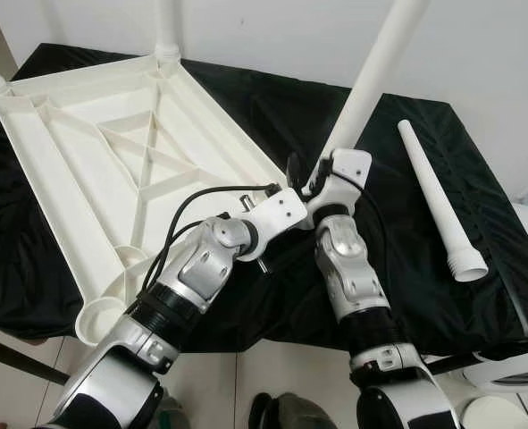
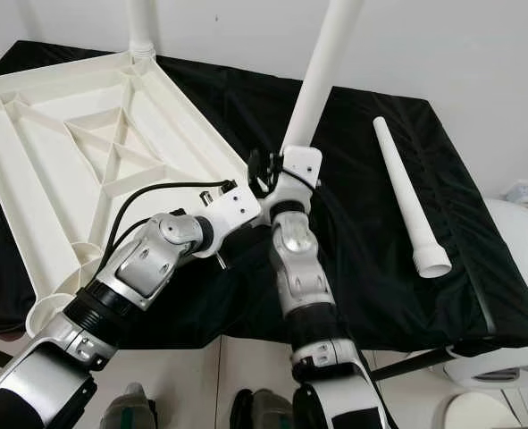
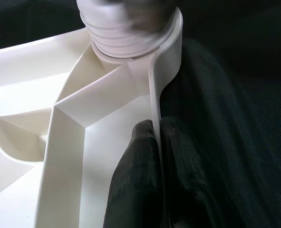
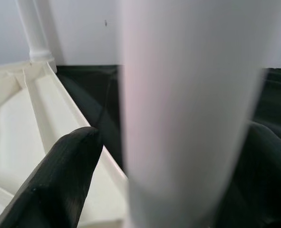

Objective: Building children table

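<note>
White plastic table top [image 1: 112, 170] lies upside down on the black cloth [image 1: 424, 259]. At its near corner, the left pincer [image 3: 154, 142] pinches the rim wall, just beside the socket where the right pincer [image 4: 169, 156] is open around an upright leg [image 1: 371, 80]. A loose leg [image 1: 438, 201] lies to the right, well apart.

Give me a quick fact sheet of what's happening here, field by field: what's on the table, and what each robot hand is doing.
Surface: table draped in black cloth
Main piece: white ribbed plastic tabletop, lying upside down
Legs fitted: white plastic legs stand in two far corner sockets
Leg at work: long white plastic tube leg, upright at the near right corner
Spare leg: white tapered plastic leg, lying loose on the cloth to the right
Left gripper: pinches the tabletop's rim beside the threaded socket
Right gripper: fingers on either side of the upright leg
</note>
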Controlling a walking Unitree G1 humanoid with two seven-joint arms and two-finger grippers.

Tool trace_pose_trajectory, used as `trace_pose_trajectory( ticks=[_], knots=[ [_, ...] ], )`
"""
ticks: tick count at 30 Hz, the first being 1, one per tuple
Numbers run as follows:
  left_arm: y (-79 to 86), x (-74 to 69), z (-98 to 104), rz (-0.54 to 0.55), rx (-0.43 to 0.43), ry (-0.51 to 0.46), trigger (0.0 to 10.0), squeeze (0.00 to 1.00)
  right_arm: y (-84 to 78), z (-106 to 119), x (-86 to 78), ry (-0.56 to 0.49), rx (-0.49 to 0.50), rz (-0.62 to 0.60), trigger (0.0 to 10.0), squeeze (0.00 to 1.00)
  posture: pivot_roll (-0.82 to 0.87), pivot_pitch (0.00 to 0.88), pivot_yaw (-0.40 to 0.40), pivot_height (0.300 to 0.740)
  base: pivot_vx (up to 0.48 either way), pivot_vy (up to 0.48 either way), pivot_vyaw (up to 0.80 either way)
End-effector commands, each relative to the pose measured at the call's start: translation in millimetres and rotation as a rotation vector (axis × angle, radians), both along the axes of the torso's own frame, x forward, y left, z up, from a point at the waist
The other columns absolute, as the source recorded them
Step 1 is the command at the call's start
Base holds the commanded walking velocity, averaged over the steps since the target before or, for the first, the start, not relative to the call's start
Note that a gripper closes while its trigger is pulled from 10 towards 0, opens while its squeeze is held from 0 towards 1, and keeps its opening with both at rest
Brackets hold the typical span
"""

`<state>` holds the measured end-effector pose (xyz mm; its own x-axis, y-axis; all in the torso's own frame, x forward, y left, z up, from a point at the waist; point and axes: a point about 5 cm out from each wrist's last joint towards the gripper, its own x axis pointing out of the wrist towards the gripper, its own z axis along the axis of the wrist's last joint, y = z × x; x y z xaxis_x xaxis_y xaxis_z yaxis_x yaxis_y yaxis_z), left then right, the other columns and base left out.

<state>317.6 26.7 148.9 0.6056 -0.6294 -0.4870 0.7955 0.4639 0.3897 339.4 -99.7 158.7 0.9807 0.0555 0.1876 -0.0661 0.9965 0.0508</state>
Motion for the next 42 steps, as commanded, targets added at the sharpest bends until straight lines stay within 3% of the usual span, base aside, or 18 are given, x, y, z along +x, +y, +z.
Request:
trace_pose_trajectory(
  ticks=[1,7,9,19,26,38,39,40,41,42],
  knots=[
    [-11.4,-4.4,4,-0.056,-0.007,-0.015,10.0,0.0,-5.0,-3,-1.2,0.014,-0.018,0.019,10.0,0.0,0.07,0.041,-0.129,0.74,0.0,0.0,0.0],
    [-12.1,-3.6,4,-0.056,-0.008,-0.017,10.0,0.0,-21.4,-17,-6.1,0.021,-0.053,0.222,10.0,0.0,0.07,0.039,-0.128,0.74,0.0,0.0,0.0],
    [-12.1,-3.6,4,-0.056,-0.008,-0.017,10.0,0.0,-21.4,-17,-6.1,0.021,-0.053,0.222,10.0,0.0,0.07,0.039,-0.128,0.74,0.0,0.0,0.0],
    [-13.0,-2.7,5,-0.058,-0.007,-0.019,10.0,0.0,-55.5,-4,8.5,-0.009,-0.119,0.456,10.0,0.0,0.07,0.035,-0.124,0.74,0.0,0.0,0.0],
    [-11.4,-1.1,7,-0.056,-0.004,-0.026,10.0,0.0,-67.4,5,21.2,0.01,-0.159,0.566,10.0,0.0,0.08,0.029,-0.12,0.74,0.0,0.0,0.0],
    [-11.2,-0.7,8,-0.058,-0.003,-0.031,10.0,0.0,-72.9,1,23.6,0.074,-0.18,0.696,10.0,0.0,0.09,0.025,-0.116,0.74,0.0,0.0,0.0],
    [-11.4,-0.8,8,-0.059,-0.003,-0.031,10.0,0.0,-73.8,0,23.8,0.075,-0.177,0.703,4.2,0.0,0.09,0.023,-0.116,0.74,0.0,0.0,0.0],
    [-11.4,-0.8,8,-0.059,-0.003,-0.031,10.0,0.0,-73.8,0,23.8,0.075,-0.177,0.703,4.2,0.0,0.09,0.023,-0.116,0.74,0.0,0.0,0.0],
    [-11.7,-0.8,8,-0.06,-0.002,-0.032,10.0,0.0,-74.7,0,23.9,0.076,-0.169,0.705,0.0,0.0,0.09,0.022,-0.115,0.74,0.0,0.0,0.0],
    [-11.7,-0.8,8,-0.06,-0.002,-0.032,10.0,0.0,-74.7,0,23.9,0.076,-0.169,0.705,0.0,0.0,0.09,0.022,-0.115,0.74,0.0,0.0,0.0]
  ],
)
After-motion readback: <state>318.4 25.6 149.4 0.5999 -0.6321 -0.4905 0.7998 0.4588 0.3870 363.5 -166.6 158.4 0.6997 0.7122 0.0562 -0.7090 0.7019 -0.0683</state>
